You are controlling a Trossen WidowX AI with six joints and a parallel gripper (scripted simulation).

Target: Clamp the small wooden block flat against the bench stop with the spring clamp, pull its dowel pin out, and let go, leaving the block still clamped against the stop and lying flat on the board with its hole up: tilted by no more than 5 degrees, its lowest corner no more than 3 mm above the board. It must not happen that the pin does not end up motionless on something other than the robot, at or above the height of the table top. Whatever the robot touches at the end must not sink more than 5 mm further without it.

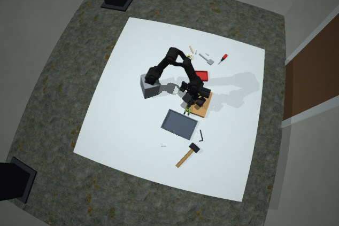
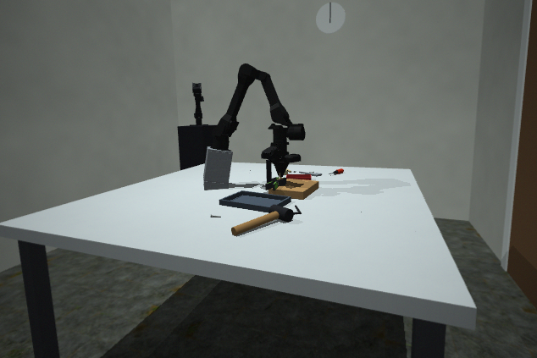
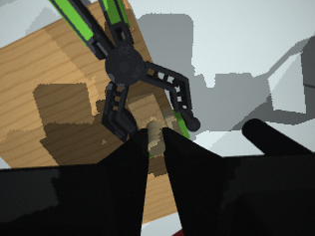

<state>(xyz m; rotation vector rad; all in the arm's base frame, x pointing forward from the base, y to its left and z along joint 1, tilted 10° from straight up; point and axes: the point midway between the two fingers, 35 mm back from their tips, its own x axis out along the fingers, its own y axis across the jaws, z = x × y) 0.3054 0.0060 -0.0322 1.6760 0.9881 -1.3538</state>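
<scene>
Between the fingertips of the pincer: a short pale dowel pin, pinched near its top, fingers nearly closed on it. Just beyond the tips: the spring clamp, green handles pointing away, black jaws spread toward the pin. Beneath and beside: the wooden board. Small block probably under the pin, mostly hidden by the fingers. Likely light, stiff, smooth; best held high on the shaft, pulled straight along its axis.
</scene>
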